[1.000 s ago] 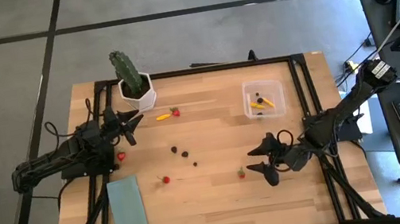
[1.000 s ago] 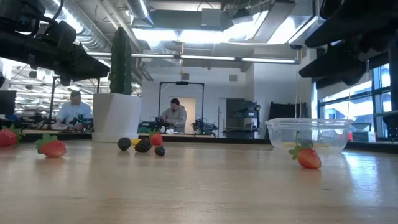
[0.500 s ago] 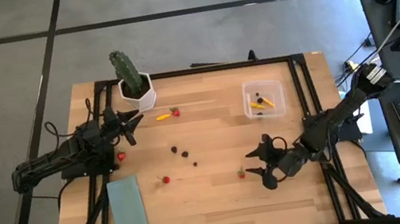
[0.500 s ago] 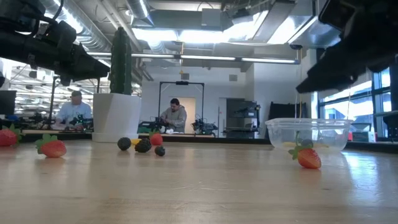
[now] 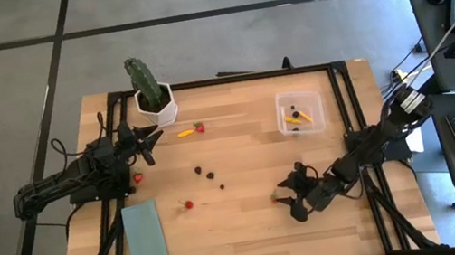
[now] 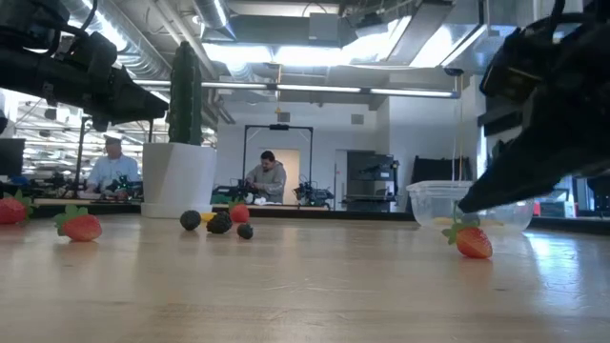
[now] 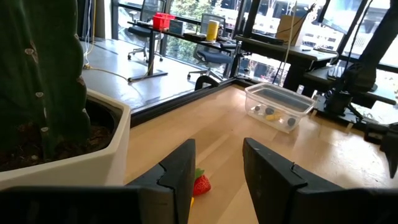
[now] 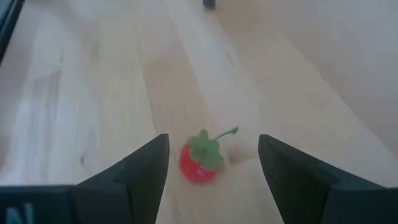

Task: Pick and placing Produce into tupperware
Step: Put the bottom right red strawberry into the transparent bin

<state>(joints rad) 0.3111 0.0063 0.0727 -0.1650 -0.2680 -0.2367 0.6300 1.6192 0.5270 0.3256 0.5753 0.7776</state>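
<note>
1. Right gripper (image 5: 287, 202): low over the tabletop (image 5: 253, 233), on the near side of the tupperware (image 5: 299, 112) and well apart from it. Its fingers (image 8: 137, 171) stand wide and empty, one on each side of a strawberry (image 8: 200, 160); neither finger touches the fruit.
2. Strawberry: lies on the bare wood, leafy cap up, nearer the tupperware than any other loose piece.
3. Tupperware: lidless, upright, already holding a few pieces, yellow-orange and dark.
4. Left gripper (image 5: 154, 140): waits far across the tabletop from the tupperware, beside the cactus pot (image 5: 156, 105); its fingers (image 7: 180, 174) are narrowly parted and hold nothing.
5. Other produce: a strawberry and a yellow piece (image 5: 185, 133) near the pot, dark berries (image 5: 210, 174) mid-table, more strawberries farther from the tupperware.
6. Step in hand (judged): the approach to grasp the straddled strawberry.
7. Next move (judged): lower slightly, close squarely on the small, rounded fruit, which could roll aside, then lift and carry it to the tupperware.
</note>
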